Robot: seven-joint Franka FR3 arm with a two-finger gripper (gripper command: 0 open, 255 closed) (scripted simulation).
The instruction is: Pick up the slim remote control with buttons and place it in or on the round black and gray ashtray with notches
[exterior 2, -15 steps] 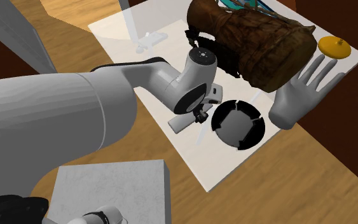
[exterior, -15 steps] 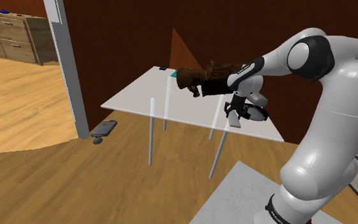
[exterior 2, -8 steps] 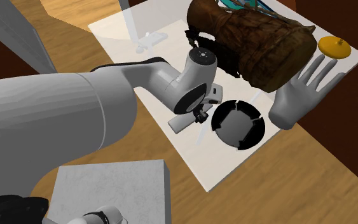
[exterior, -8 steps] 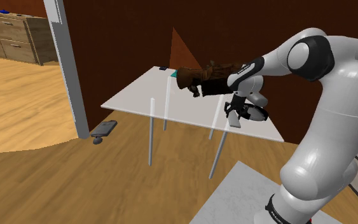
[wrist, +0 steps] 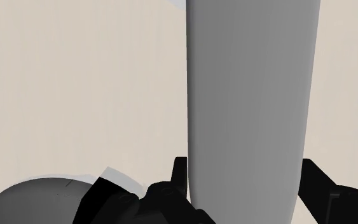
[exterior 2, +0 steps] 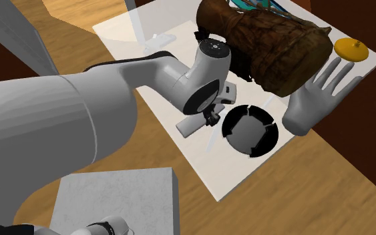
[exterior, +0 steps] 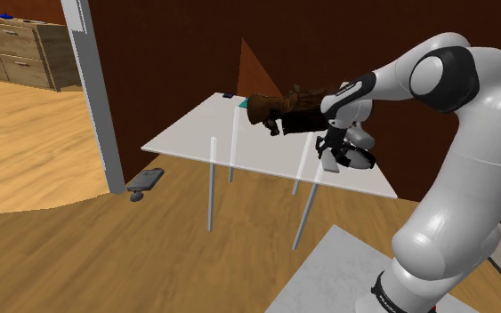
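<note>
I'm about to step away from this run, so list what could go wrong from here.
The tool clasps the remote seemingly near one end, so the long free part could swing or slip. The ashtray sits close to the brown drum-like object and the white hand model; the arm might bump them during the carry.
</note>
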